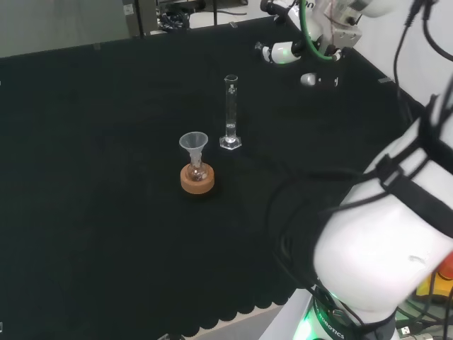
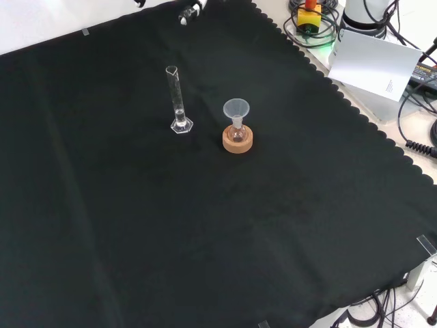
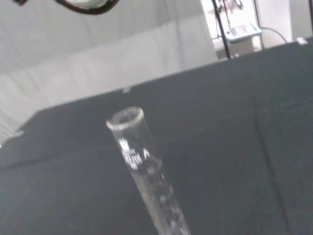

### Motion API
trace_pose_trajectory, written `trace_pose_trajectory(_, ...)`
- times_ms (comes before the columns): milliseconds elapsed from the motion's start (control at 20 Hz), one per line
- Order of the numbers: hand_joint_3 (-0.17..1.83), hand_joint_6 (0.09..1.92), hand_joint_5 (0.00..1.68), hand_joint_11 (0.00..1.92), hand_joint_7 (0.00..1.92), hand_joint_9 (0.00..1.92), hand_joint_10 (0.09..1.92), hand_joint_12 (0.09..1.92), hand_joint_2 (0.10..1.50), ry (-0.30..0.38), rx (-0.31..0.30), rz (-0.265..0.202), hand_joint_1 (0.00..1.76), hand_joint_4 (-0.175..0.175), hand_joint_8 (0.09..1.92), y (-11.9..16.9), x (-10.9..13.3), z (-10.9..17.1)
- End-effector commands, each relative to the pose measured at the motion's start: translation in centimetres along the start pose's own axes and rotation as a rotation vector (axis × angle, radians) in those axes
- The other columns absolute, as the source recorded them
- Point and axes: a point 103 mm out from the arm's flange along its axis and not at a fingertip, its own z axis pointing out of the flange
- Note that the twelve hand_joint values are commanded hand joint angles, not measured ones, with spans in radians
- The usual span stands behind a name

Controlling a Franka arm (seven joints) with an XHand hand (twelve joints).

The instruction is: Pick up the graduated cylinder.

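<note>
A clear glass graduated cylinder [image 1: 231,113] stands upright on its hexagonal foot near the middle of the black cloth [image 1: 106,142]. In the front view the cylinder [image 2: 176,100] rises left of the funnel. The wrist view looks at the cylinder [image 3: 146,169] from close by, with its open mouth and printed scale showing. The black and white hand [image 1: 287,52] hangs above the cloth's far right in the head view, well apart from the cylinder, fingers spread and holding nothing. A fingertip of the hand [image 2: 190,13] shows at the front view's top edge.
A small flask with a clear funnel [image 1: 194,145] in its neck sits on a cork ring [image 1: 197,179] just left of and nearer than the cylinder in the head view; the ring [image 2: 237,141] stands right of it in the front view. The arm's white links [image 1: 386,241] stand at the right.
</note>
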Motion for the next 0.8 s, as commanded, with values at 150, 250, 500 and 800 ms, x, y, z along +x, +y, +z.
trace_pose_trajectory(150, 0.46, 0.09, 0.43, 0.21, 0.25, 0.46, 0.62, 1.35, 0.74, 0.243, 0.156, -0.018, 0.81, -0.045, 0.63, -2.5, -2.0, 14.5)
trace_pose_trajectory(250, 0.48, 0.09, 0.43, 0.22, 0.27, 0.49, 0.62, 1.35, 0.73, 0.248, 0.158, -0.021, 0.82, -0.046, 0.64, -2.6, -2.2, 14.7)
trace_pose_trajectory(500, 0.51, 0.09, 0.47, 0.25, 0.34, 0.56, 0.6, 1.34, 0.71, 0.278, 0.143, -0.031, 0.86, -0.05, 0.64, -2.6, -2.2, 15.3)
trace_pose_trajectory(800, 0.53, 0.09, 0.52, 0.28, 0.38, 0.59, 0.58, 1.34, 0.69, 0.348, 0.127, -0.05, 0.93, -0.051, 0.64, -2.4, -2.3, 16.6)
